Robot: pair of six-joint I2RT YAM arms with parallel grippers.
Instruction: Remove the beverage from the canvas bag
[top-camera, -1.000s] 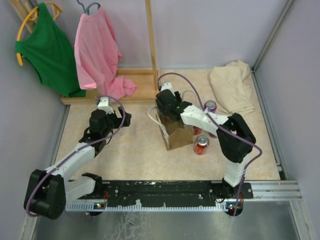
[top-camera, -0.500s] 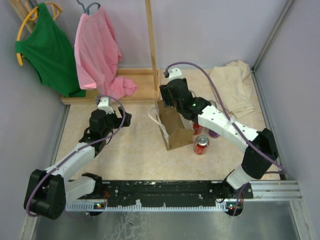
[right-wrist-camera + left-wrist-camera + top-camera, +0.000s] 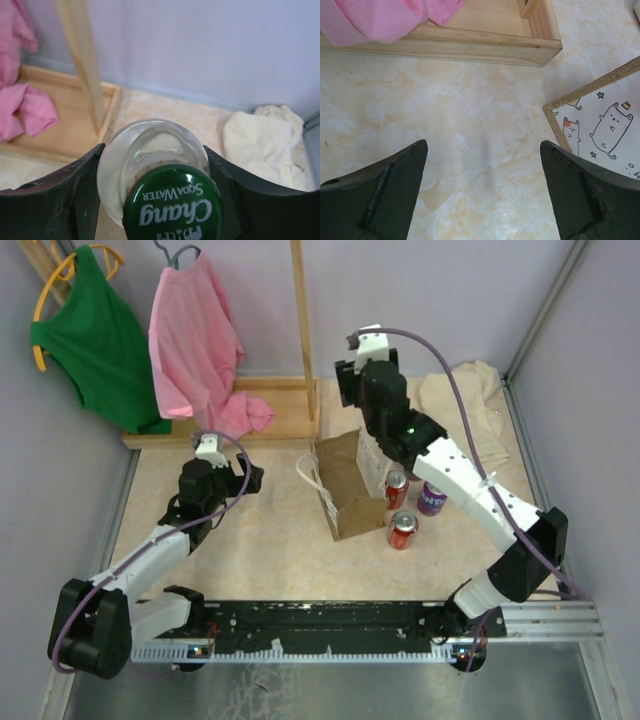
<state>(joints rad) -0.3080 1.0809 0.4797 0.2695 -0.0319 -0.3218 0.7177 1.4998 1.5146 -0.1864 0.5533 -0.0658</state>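
The tan canvas bag (image 3: 345,490) stands open mid-table with its white rope handle (image 3: 308,475) on its left side; its cat-print outer side shows in the left wrist view (image 3: 600,125). My right gripper (image 3: 156,175) is shut on a clear glass bottle (image 3: 150,145) with a green "Chang Soda Water" cap (image 3: 172,207). It holds the bottle raised above and behind the bag (image 3: 368,420), where the arm mostly hides the bottle from the top view. My left gripper (image 3: 482,185) is open and empty over bare floor left of the bag (image 3: 250,475).
Two red cans (image 3: 403,529) (image 3: 397,488) and a purple can (image 3: 432,497) stand right of the bag. A pale beige cloth (image 3: 465,410) lies at the back right. A wooden rack base (image 3: 270,415) and post (image 3: 302,320) with pink and green shirts stand at the back left.
My right gripper has risen out of the bag and moved back toward the wall with the bottle in it. The bag's opening now shows. The left arm has not moved.
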